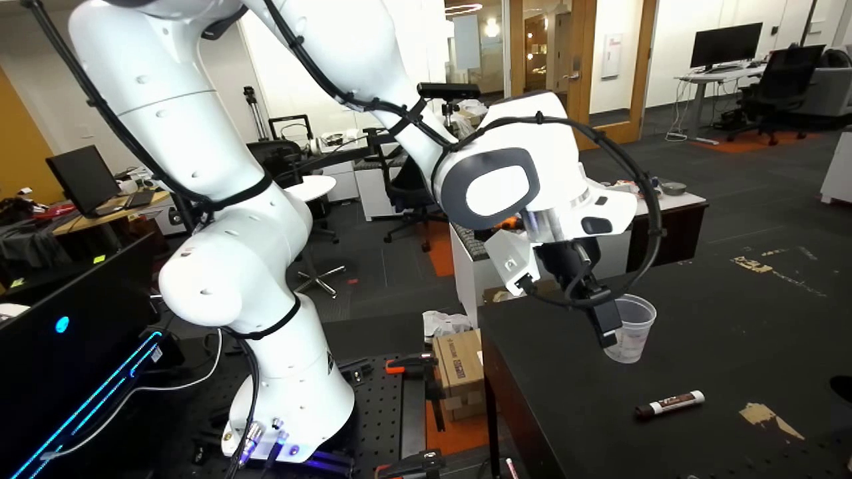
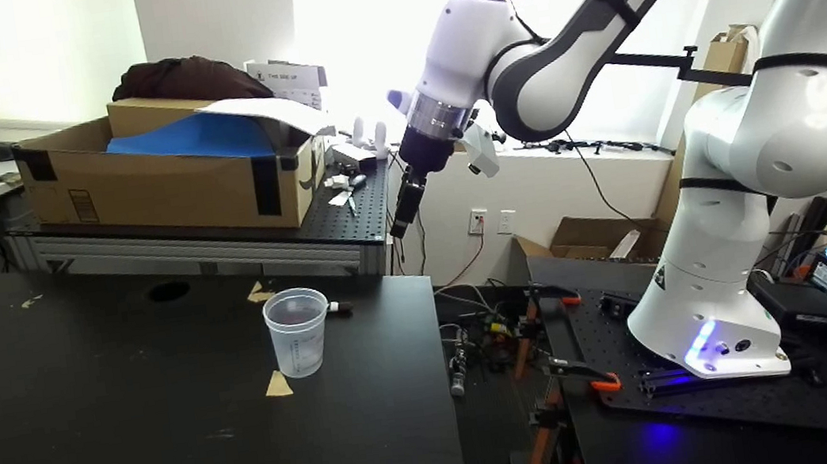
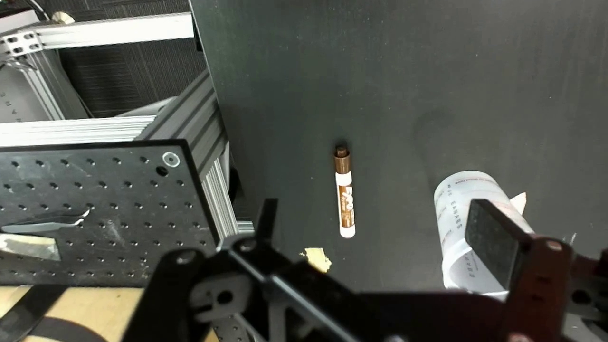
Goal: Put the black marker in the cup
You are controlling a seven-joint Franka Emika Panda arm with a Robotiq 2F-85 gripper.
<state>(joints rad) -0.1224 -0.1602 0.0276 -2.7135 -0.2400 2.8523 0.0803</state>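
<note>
The marker lies on its side on the dark table. It has a white body with a brown label and a dark cap, and shows whole in an exterior view [image 1: 669, 404] and in the wrist view [image 3: 346, 199]. In an exterior view only its dark end [image 2: 342, 307] shows behind the cup. The translucent cup [image 2: 299, 347] stands upright near the marker, also seen in an exterior view [image 1: 638, 319] and the wrist view [image 3: 451, 209]. My gripper [image 3: 380, 228] is open and empty above the table, also in both exterior views [image 1: 608, 336] [image 2: 401, 226]. One finger covers part of the cup in the wrist view.
Tan scraps [image 1: 771, 419] [image 2: 278, 384] mark the dark table [image 2: 128, 429] near the cup and marker. A pegboard bench [image 3: 109, 199] with a large cardboard box [image 2: 167, 184] stands beyond the table's edge. A gap separates the table from the robot's base.
</note>
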